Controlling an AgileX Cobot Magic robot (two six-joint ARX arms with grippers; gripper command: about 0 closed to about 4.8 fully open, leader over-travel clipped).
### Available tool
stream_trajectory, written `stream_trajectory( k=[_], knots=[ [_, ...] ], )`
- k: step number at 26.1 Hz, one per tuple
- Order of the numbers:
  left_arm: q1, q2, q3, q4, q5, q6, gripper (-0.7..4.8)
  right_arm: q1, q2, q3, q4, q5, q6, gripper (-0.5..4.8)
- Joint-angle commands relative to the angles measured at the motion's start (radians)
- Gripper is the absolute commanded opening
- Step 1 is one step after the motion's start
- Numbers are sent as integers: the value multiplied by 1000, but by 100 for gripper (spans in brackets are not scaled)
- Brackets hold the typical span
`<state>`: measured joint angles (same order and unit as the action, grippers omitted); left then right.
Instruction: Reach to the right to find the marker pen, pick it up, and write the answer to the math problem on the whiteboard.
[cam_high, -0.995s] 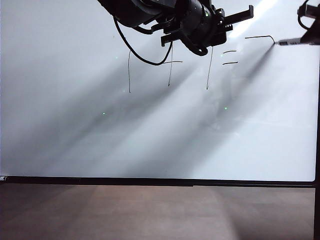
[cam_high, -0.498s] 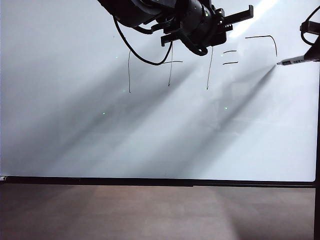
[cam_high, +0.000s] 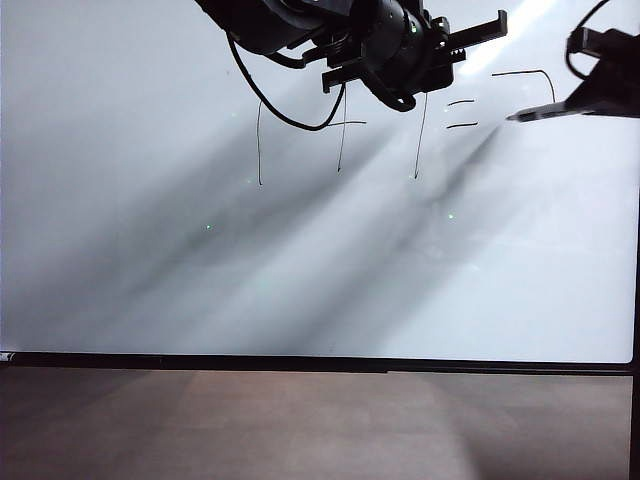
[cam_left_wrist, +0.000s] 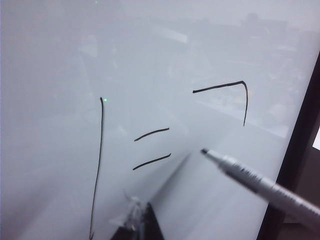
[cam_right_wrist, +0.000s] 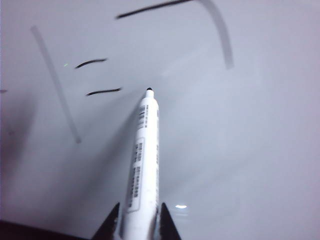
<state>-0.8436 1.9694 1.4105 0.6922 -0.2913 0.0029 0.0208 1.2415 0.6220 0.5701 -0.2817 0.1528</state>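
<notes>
Marker pen (cam_right_wrist: 143, 165) clamped between the right gripper's (cam_right_wrist: 136, 222) two dark fingers (cam_right_wrist: 108, 226), pale barrel with printed label running forward to a dark tip. In the exterior view, pen (cam_high: 545, 110) at upper right, tip pointing left, between the equals dashes and the unfinished answer (cam_high: 530, 82). Whether the tip touches the board cannot be told. Same pen (cam_left_wrist: 260, 182) entering the left wrist view from lower right, tip below the answer (cam_left_wrist: 227, 92).

Answer so far only a top bar and a short right-hand downstroke. To its left the math problem (cam_high: 360, 130): a vertical stroke, a plus, another vertical stroke, two short dashes. All on the whiteboard (cam_high: 300, 280), glossy, crossed by slanting shadows, black frame along the lower and right edges.

Right gripper (cam_high: 600, 95) at far upper right of the exterior view. Left gripper (cam_high: 410, 50) at top centre above the problem, holding nothing visible; fully shut. Brown surface (cam_high: 300, 425) below the board.
</notes>
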Motion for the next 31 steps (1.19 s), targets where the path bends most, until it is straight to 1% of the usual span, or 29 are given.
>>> stream_trajectory(
  k=[1, 16, 21, 24, 31],
  knots=[
    [-3, -5, 3, 10, -2, 0, -4, 2, 7, 4, 44, -9, 4, -7],
    [-4, -5, 3, -7, -1, 0, -4, 2, 33, 8, 92, -36, 27, -7],
    [-4, -5, 3, -7, -2, 0, -5, 1, 43, 29, 92, -38, 27, -7],
    [-3, -5, 3, -11, -5, 0, -4, 1, 62, 51, 80, -63, 27, -7],
    [4, -5, 3, -30, -5, 0, -4, 1, 89, 68, 83, -64, 26, -7]
  ],
)
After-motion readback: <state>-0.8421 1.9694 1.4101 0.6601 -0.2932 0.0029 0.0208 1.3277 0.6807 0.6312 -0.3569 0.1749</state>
